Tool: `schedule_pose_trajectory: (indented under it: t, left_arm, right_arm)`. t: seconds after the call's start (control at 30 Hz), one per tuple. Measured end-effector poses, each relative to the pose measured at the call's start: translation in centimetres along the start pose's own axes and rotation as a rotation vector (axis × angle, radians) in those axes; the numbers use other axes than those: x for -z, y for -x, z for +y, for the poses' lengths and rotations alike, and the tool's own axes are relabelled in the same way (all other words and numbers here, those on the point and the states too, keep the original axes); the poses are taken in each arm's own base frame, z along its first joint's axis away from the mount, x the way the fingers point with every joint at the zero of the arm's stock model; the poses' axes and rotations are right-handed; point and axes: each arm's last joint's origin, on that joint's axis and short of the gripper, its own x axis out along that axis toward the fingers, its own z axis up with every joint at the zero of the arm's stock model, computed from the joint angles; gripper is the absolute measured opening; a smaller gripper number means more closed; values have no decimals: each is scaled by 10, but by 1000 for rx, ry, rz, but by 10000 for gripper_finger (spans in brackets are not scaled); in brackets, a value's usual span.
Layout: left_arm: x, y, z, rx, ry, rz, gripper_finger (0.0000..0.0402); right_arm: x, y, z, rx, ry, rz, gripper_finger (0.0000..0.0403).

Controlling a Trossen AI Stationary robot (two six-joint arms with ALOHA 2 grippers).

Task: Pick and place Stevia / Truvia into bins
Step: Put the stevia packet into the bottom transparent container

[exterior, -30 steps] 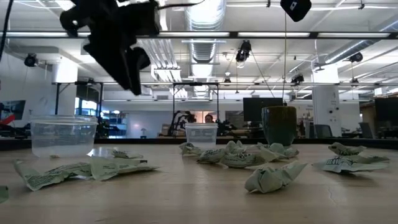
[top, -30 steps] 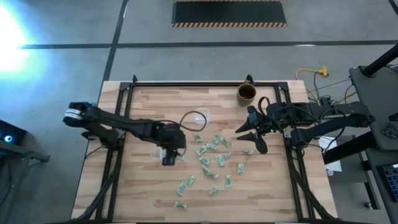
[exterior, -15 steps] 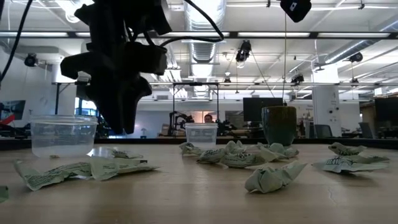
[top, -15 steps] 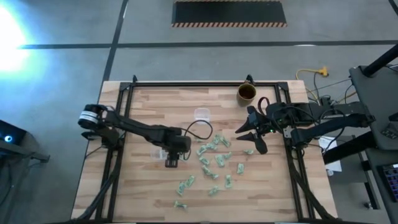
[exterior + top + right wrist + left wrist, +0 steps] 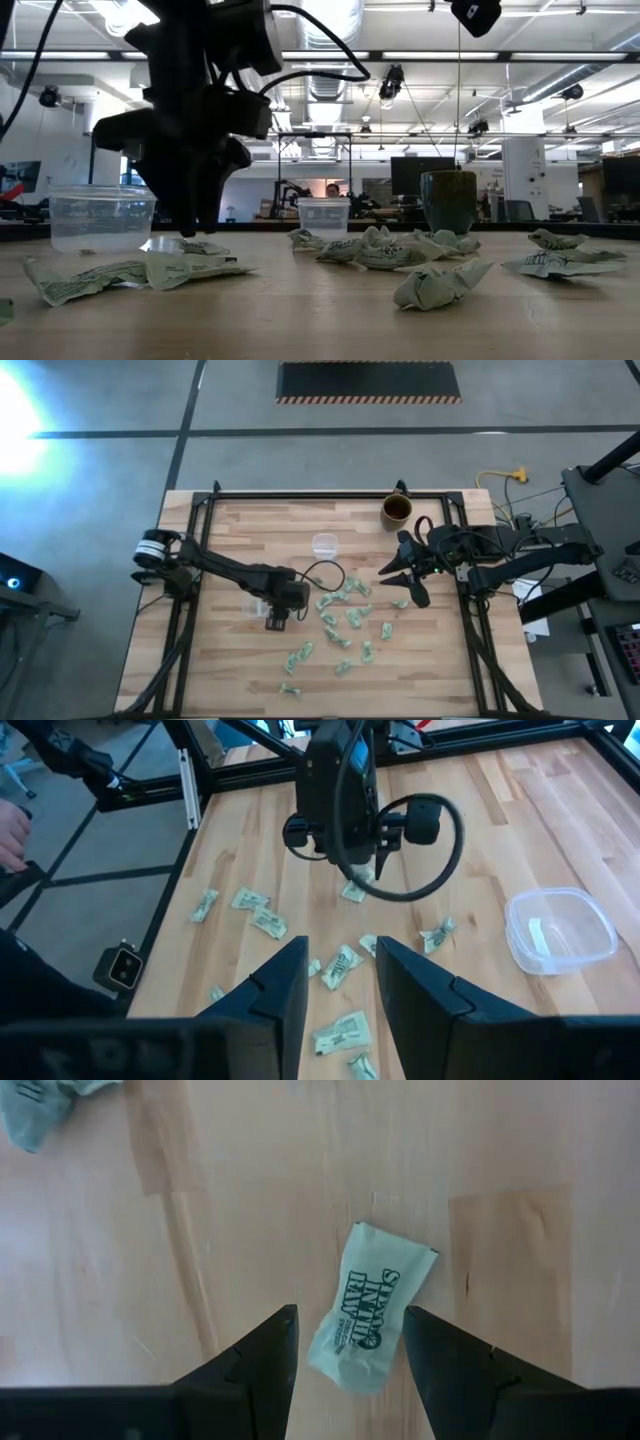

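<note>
Many pale green and white sachets [image 5: 345,615] lie scattered on the wooden table. One clear cup [image 5: 254,606] stands right beside my left gripper [image 5: 277,616]; the other [image 5: 323,544] stands farther back. My left gripper points down, low over the table, and is open. In the left wrist view its fingers [image 5: 265,1355] stand on either side of one flat sachet [image 5: 367,1318] without touching it. My right gripper [image 5: 401,582] is open and empty, held above the table right of the sachets.
A brown mug [image 5: 397,510] stands at the far edge, right of centre. In the right wrist view the far cup [image 5: 558,928] holds something white. A black frame [image 5: 200,510] runs along the table's far and side edges. Bare wood lies at the near left.
My left gripper has come down from well above the table to just over it, beside the near cup, and has shifted slightly toward the right. The sachets and cups have stayed where they were.
</note>
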Motion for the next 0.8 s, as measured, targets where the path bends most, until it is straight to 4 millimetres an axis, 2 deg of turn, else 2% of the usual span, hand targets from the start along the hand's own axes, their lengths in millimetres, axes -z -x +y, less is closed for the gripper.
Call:
schedule_pose_trajectory:
  t: [0.23, 0.5, 0.6, 0.8]
  left_arm:
    - [-1, -8, 0, 1, -42, 15, 166]
    - [-1, -8, 0, -6, -42, 13, 155]
    - [-1, -7, 0, -7, -42, 10, 124]
    - [-1, -7, 0, -7, -34, 10, 29]
  right_arm:
    - [0, 0, 0, 1, 0, -1, 108]
    - [0, 0, 0, 4, 3, -1, 105]
    - [0, 0, 0, 6, 4, -1, 103]
    - [0, 0, 0, 5, 4, -1, 96]
